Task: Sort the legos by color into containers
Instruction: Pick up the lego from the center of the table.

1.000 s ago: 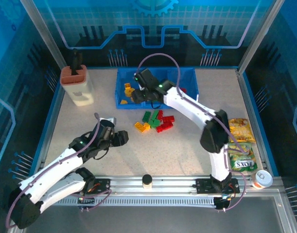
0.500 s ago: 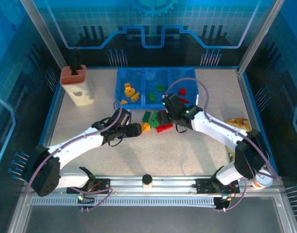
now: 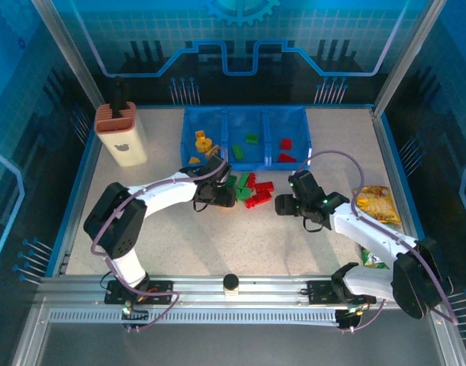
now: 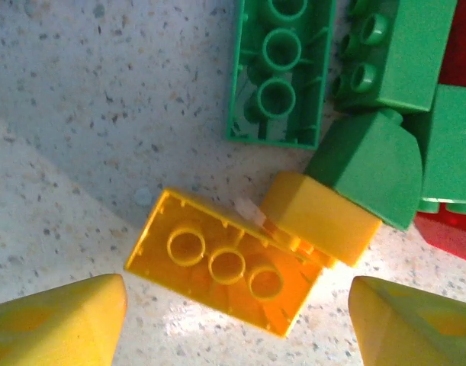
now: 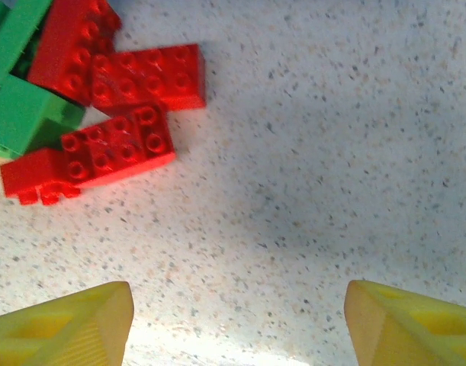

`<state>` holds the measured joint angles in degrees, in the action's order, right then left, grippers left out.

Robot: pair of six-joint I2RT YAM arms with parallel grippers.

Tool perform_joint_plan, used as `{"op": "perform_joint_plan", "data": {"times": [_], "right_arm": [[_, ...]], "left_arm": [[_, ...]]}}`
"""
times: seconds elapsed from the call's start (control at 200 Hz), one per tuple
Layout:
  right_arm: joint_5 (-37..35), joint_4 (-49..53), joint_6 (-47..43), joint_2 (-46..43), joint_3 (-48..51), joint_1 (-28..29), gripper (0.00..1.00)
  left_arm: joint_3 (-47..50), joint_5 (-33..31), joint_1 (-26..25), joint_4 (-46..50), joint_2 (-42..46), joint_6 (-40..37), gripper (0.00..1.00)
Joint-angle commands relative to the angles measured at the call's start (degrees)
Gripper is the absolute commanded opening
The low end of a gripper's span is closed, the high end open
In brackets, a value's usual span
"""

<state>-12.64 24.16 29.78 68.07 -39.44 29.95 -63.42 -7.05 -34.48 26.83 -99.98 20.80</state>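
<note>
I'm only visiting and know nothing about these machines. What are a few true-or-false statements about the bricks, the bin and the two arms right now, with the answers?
1. The left tool is open over a yellow brick lying hollow side up. True.
2. The right tool grips a red brick. False: it is open over bare table, with the red bricks off to one side.
3. The blue bin has green bricks in its middle compartment. True.
4. Every brick is in the bin. False: a mixed pile lies on the table in front of it.
</note>
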Motion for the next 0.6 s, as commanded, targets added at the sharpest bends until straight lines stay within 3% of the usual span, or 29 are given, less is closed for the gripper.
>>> {"op": "perform_joint_plan", "data": {"times": [0.0, 0.595], "right_arm": [[2.3, -2.4, 1.1, -2.0, 1.4, -1.4, 0.76], [3.3, -3.3, 2.4, -5.2, 4.2, -3.1, 0.77]], "left_arm": [[-3.8, -3.5, -0.3, 5.8, -2.6, -5.7, 0.79], [-12.2, 2.0, -0.4, 13.4, -12.0, -12.9, 0.84]]}}
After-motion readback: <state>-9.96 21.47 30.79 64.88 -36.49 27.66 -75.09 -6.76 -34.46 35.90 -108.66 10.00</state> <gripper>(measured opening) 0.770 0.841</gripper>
